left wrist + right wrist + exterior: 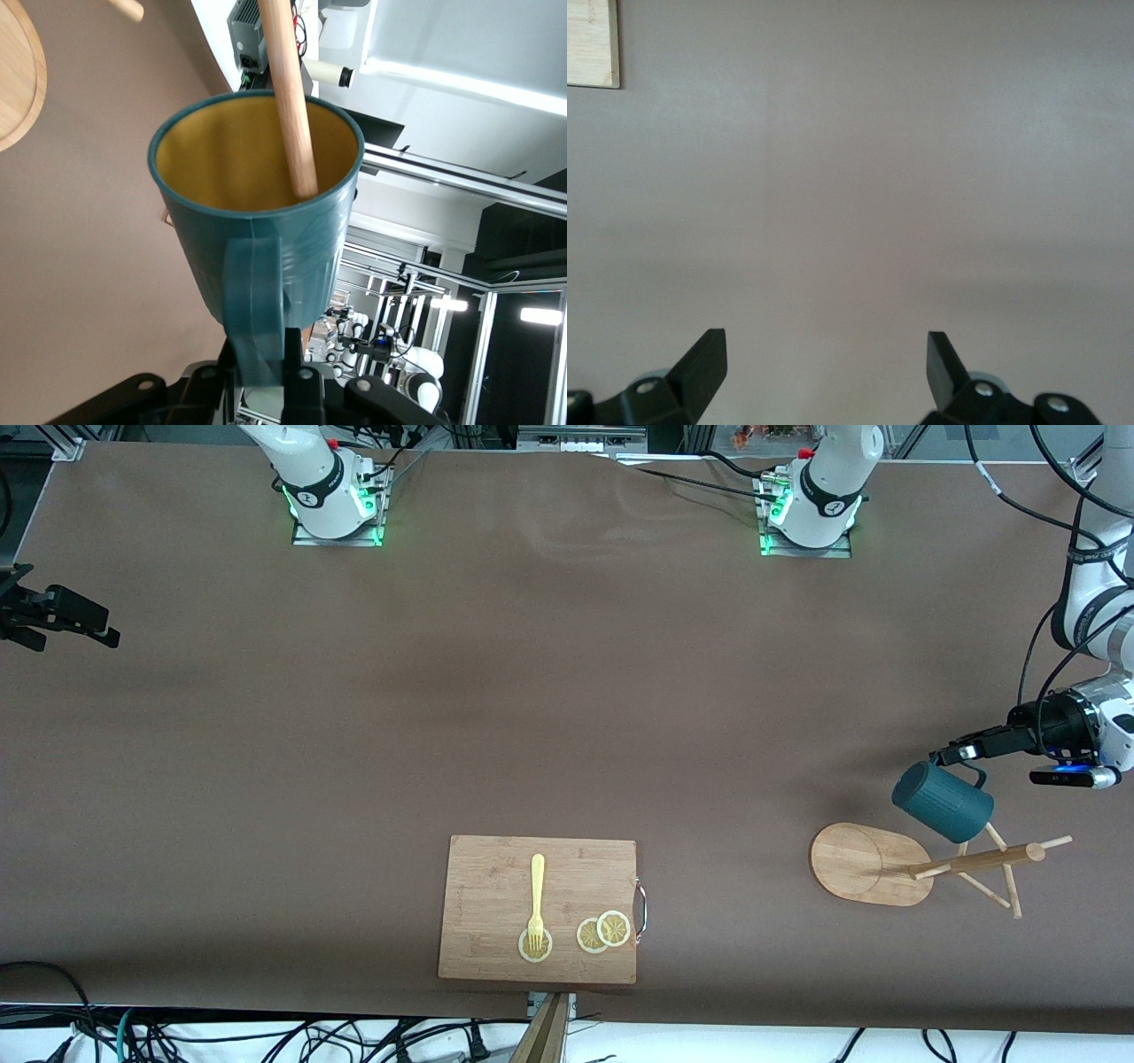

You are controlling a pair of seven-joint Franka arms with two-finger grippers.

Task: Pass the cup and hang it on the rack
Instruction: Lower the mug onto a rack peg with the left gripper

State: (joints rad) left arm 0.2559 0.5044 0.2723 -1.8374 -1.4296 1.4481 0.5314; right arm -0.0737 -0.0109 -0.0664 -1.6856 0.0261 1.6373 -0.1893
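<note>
A big brown table (532, 691) fills the room, with 2 robot arms standing along one edge. Near the left arm's end stands the rack (873, 864), a small wooden tree with thin pegs. The cup (942, 801) is up in the air just over the rack, tipped on its side. The left gripper (955, 753) pinches the cup's handle (252, 305) tight. A wooden peg (288, 93) pokes into the cup's yellow mouth instead of through the handle, I think. If the gripper lets go now, the cup could slide off and fall, or knock the rack over. The right gripper (826, 359) waits over bare table, its fingers wide apart and holding nothing. Close to the camera, a cutting board (539, 908) holds a fork (537, 899) and lemon slices (603, 932).
</note>
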